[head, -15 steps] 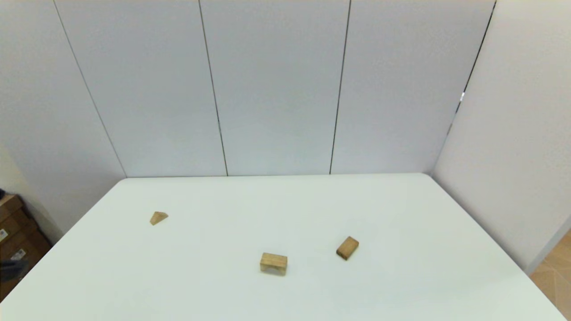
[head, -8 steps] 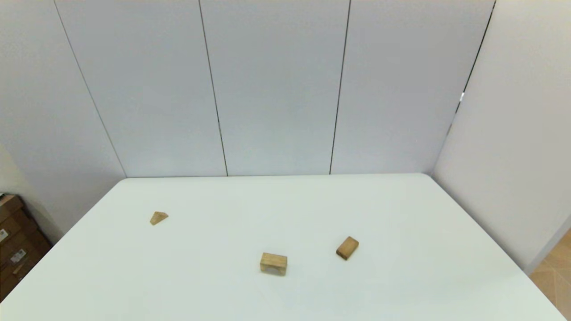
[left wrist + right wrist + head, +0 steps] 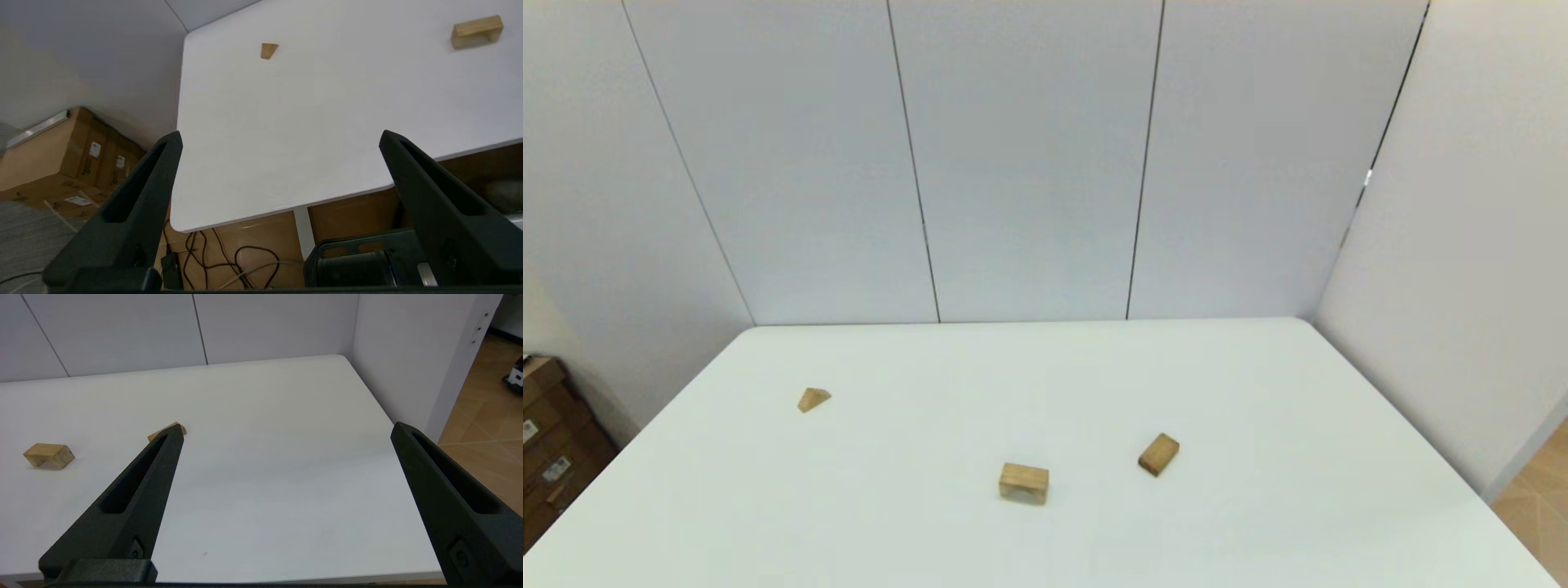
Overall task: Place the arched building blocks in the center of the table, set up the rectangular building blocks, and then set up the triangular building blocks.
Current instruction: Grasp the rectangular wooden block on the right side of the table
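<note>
On the white table (image 3: 1258, 523): small light-wood triangular wedge (image 3: 813, 398) far left, arched light-wood block (image 3: 1023, 482) centre-near, tan rectangular slab (image 3: 1159, 453) just right. Left gripper (image 3: 282, 139) & right gripper (image 3: 286, 433) spread wide, empty, off the near edge.

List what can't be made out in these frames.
- Rectangular block, right wrist view: mostly hidden behind the right gripper's open finger; absent from the left wrist view.
- Arched block, head view: cutout barely visible from above.
- Triangular block, head view: too small for grain.
- Both arms: outside the head view; left gripper open, off the table edge.
</note>
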